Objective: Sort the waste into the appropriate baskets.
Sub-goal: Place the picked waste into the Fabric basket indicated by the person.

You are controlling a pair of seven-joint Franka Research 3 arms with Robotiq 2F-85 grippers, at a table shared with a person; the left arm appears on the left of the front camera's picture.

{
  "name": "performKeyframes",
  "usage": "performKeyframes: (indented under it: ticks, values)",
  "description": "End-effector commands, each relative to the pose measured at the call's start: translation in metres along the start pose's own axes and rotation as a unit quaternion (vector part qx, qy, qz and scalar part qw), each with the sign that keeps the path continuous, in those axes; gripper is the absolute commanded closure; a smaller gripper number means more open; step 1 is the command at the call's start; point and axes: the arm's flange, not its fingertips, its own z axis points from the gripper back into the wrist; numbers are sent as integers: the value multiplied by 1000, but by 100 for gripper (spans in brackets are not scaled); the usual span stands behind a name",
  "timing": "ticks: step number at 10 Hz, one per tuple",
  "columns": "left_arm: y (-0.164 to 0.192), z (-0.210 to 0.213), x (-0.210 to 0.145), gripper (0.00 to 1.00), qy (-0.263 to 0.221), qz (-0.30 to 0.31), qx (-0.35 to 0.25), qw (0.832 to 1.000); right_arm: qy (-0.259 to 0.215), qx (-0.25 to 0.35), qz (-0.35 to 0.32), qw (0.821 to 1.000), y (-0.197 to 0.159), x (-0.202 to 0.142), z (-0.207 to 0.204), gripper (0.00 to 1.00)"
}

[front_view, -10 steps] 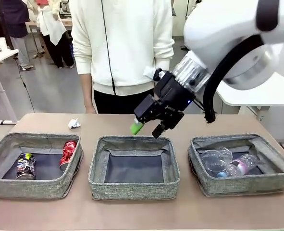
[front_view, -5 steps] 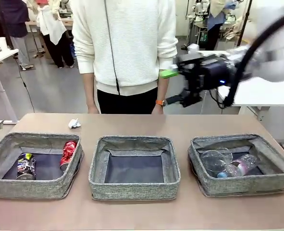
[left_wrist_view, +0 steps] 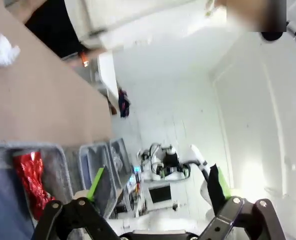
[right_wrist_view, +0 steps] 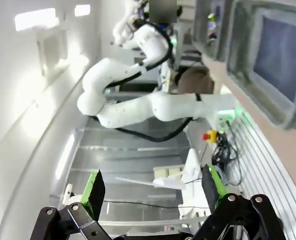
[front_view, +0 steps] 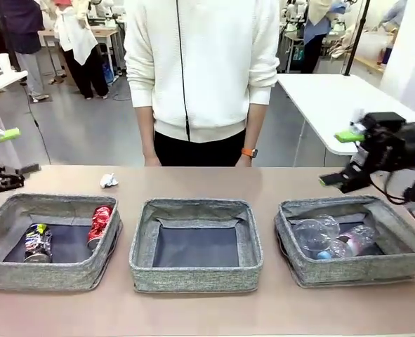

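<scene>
The crumpled white paper ball [front_view: 108, 180] is the one piece of waste you still have outside a bin: it lies on the bare table [front_view: 263, 179] just behind the left basket [front_view: 3, 270], near the person's side. It looks light, irregular and soft, so a pinch will likely squash it rather than slip.

What changed: a second ago your right gripper [front_view: 342, 159] hung over the middle basket [front_view: 140, 270]; it has since swung up and out to the right and now hovers above the far edge of the right basket [front_view: 298, 270], jaws spread and empty. Your left gripper [front_view: 2, 157] has come in at the left edge, also spread wide with nothing between its green pads [front_view: 9, 133]. That reads as a handover: the left arm is the nearer one for the paper.

The rest is sorted. The black printed can [front_view: 37, 242] and crushed red can [front_view: 100, 225] lie in the left basket, the clear cup [front_view: 311, 233] and pink-labelled bottle [front_view: 353, 242] in the right. The middle basket holds nothing, so the paper probably belongs there.
</scene>
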Motion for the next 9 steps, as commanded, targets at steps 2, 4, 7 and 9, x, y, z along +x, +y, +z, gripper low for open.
performKeyframes:
  ticks: [2, 4, 7, 9]
  values:
    - [-17, -38, -80, 0, 96, 43, 5, 994, -113, -30, -28, 993, -3, -70, 46, 0]
    - [-27, -55, -88, 0, 155, 56, 2, 986, -151, -87, -33, 984, -11, -96, 40, 0]
    - [-22, -36, -112, 0, 353, 98, 15, 930, -136, -56, -11, 989, 0, -62, 91, 0]
    - [-17, -67, -62, 0, 255, 89, -6, 963, -136, -56, -11, 989, 0, -62, 91, 0]
